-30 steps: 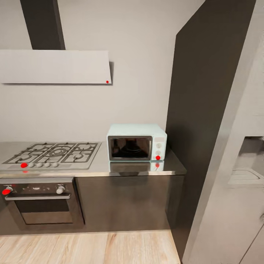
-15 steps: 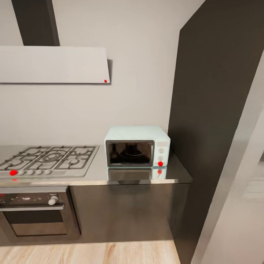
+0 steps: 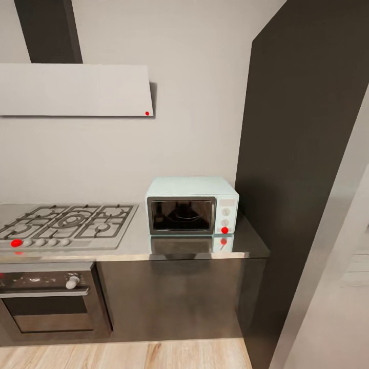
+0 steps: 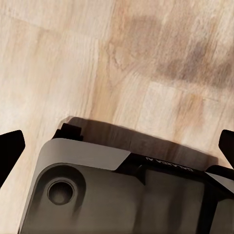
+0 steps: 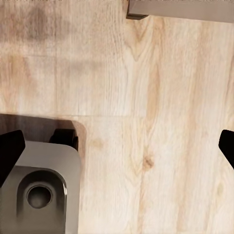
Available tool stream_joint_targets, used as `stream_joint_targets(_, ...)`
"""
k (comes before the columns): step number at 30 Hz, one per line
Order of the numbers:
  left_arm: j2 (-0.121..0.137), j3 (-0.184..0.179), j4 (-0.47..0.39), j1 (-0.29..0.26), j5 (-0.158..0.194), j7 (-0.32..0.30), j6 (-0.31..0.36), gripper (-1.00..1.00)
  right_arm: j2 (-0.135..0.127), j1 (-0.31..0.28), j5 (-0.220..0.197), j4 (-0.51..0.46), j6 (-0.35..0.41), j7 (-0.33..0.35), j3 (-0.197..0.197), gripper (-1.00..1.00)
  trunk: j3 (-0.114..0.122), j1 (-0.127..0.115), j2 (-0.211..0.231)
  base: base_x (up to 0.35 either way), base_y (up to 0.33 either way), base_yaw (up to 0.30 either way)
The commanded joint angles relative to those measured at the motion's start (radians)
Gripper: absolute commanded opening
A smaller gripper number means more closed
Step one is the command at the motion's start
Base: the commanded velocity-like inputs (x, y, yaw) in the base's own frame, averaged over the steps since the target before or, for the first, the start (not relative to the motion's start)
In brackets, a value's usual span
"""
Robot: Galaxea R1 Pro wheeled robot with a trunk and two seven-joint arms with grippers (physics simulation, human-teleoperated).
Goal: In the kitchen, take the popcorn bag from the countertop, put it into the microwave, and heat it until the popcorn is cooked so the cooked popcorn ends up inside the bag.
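Both your grippers hang over the floor [image 4: 146, 58], pointing down. The left gripper [image 4: 117, 146] is released, its dark fingertips [image 4: 9, 151] spread to opposite edges of its wrist view, with nothing between them but planks and the grey robot base [image 4: 97, 195] below. The right gripper [image 5: 117, 146] is likewise spread wide, its fingertips [image 5: 9, 151] apart over the wood and grasping nothing; a corner of the base shows under it too.

From your head view, the floor runs up to the dark cabinets [image 3: 169, 297], with the oven [image 3: 48, 297] built in at the left. On top lies the countertop [image 3: 138, 243]. The hob [image 3: 66, 225] is set into its left part, a red dot on its front strip. The microwave [image 3: 192, 206] stands near the countertop's right end, toward the back edge, door closed, its knobs and a red dot on the right panel. A dark shape shows through the glass; you cannot tell what it is. A tall dark panel [image 3: 302, 154] rises just right of the countertop. Above the hob, the hood [image 3: 74, 89] hangs on the pale wall [image 3: 195, 102].
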Motion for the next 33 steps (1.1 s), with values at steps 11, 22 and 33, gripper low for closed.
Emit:
stream_joint_targets(11, 0.0, -0.008, 0.001, -0.001, 0.01, -0.004, -0.002, 1.0, 0.179, -0.001, 0.037, -0.227, 0.024, -0.045, 0.002, 1.0, -0.001, 0.0, -0.001, 0.0, 0.0, 0.0)
stream_joint_targets(22, -0.001, -0.008, 0.0, -0.001, 0.006, -0.004, -0.003, 1.0, 0.346, -0.015, 0.041, -0.703, 0.347, 0.011, 0.149, 1.0, -0.001, 0.0, -0.001, 0.0, 0.0, 0.0)
stream_joint_targets(33, -0.001, -0.008, -0.001, -0.001, 0.004, -0.004, -0.003, 1.0, 0.35, -0.176, 0.032, -1.246, 0.72, 0.039, 0.223, 1.0, -0.001, 0.0, -0.001, 0.0, 0.0, 0.0)
